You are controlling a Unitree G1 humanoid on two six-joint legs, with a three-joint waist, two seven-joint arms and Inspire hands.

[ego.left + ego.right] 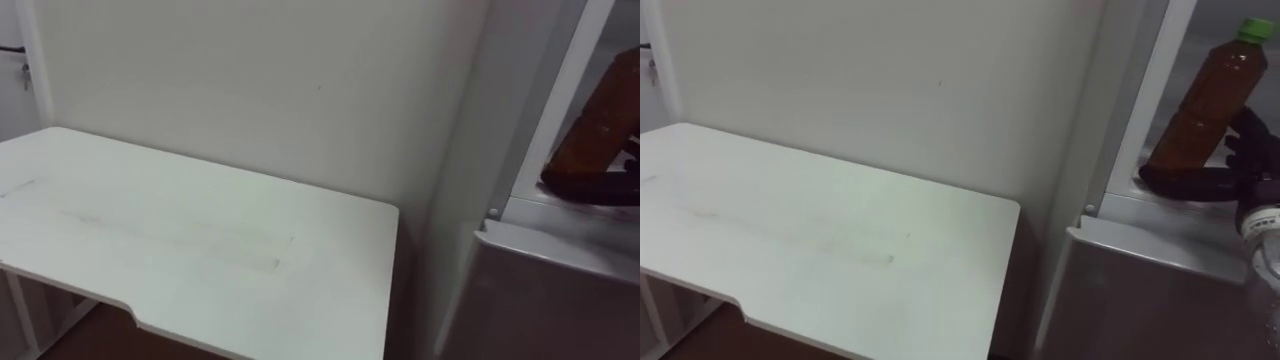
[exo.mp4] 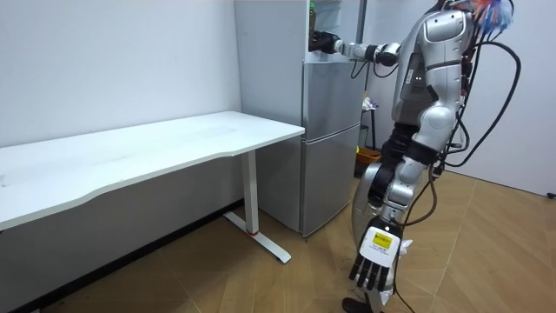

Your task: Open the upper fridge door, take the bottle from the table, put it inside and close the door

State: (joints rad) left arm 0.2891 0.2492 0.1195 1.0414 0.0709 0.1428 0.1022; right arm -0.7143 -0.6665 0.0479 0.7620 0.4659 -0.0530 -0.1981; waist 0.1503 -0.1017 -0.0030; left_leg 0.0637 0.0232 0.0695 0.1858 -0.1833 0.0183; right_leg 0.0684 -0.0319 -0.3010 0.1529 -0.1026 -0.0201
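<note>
- One main risk: the tea bottle (image 1: 1206, 92) is upright inside the open upper fridge compartment (image 1: 1185, 215), with the dark fingers of the right hand (image 1: 1246, 160) open at its lower part. If the hand knocks the bottle while drawing back, it would likely topple, perhaps out over the lower fridge door (image 1: 1140, 295).
- Two lesser risks: the green cap (image 1: 1255, 28) could knock whatever lies above it, and a careless pull-out could drag the bottle along with the hand.
- Hidden: the bottle's base sits behind the fingers, so I cannot tell whether it touches the compartment floor.
- Cut off: the compartment's right side and ceiling run out of both eye views.
- The left hand (image 2: 373, 265) hangs low beside the robot's leg in the room view, fingers straight and holding nothing.
- The white table (image 1: 830, 240) stands just left of the fridge, apart from the reach.
</note>
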